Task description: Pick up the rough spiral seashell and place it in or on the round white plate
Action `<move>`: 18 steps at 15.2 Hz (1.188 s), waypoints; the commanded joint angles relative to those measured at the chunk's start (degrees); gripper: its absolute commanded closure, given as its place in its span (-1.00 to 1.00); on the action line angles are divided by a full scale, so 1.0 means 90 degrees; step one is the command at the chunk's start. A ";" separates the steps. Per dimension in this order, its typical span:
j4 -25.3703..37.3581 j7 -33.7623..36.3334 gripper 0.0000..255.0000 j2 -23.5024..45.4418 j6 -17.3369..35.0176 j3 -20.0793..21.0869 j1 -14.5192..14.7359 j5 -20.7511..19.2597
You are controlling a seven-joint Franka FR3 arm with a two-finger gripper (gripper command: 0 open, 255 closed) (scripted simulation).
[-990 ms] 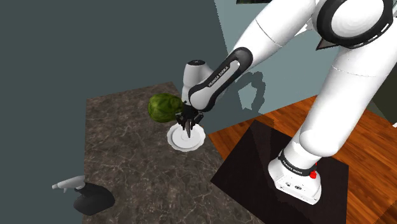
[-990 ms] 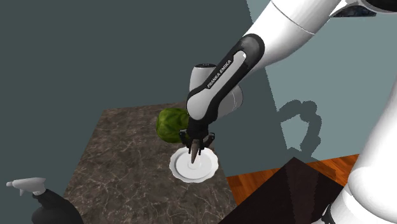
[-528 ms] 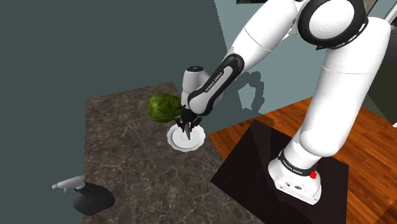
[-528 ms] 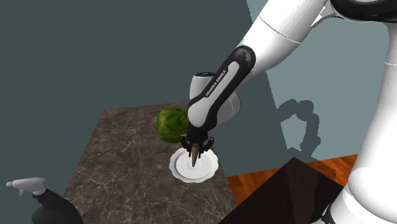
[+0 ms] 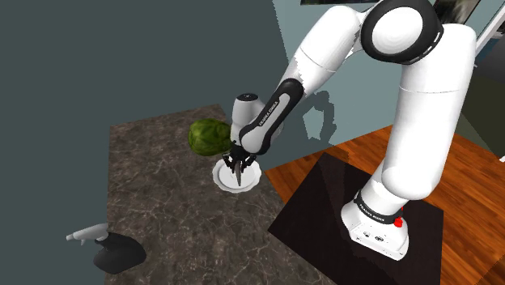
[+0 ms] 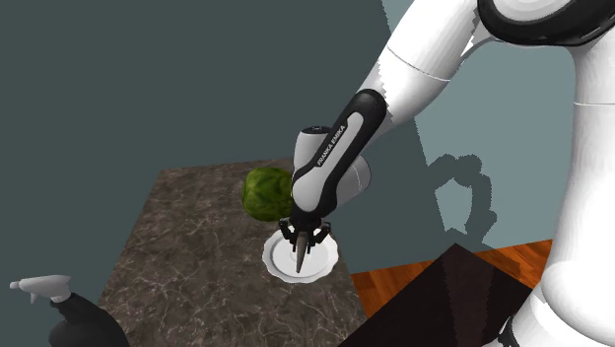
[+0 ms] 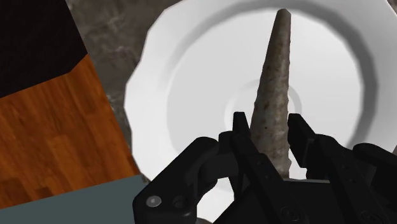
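Green round thing (image 6: 266,192) is parked just beside the plate (image 6: 275,264) on the worktop (image 6: 187,256), so no sideways swing should be made that way. Spiral shell (image 7: 273,63) is clamped by its wide end in the claw (image 7: 268,122), tip aimed down near the plate's rim; touching or just above, can't be told. Prob best if it's eased down & laid flatter before being let go, else it could get tipped over the rim twd the wood floor (image 7: 57,146).
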 commanded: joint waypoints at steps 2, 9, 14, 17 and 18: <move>0.0007 0.0003 1.00 0.0015 0.0010 -0.0006 0.0004 -0.0007; 0.0007 0.0002 -1.00 0.0015 0.0010 -0.0006 0.0004 -0.0006; -0.0097 -0.0206 -1.00 -0.0678 -0.0571 0.0217 -0.0226 0.0287; -0.0111 -0.0267 -1.00 -0.0857 -0.0732 0.0252 -0.0264 0.0372; -0.0111 -0.0268 -1.00 -0.0857 -0.0732 0.0252 -0.0264 0.0373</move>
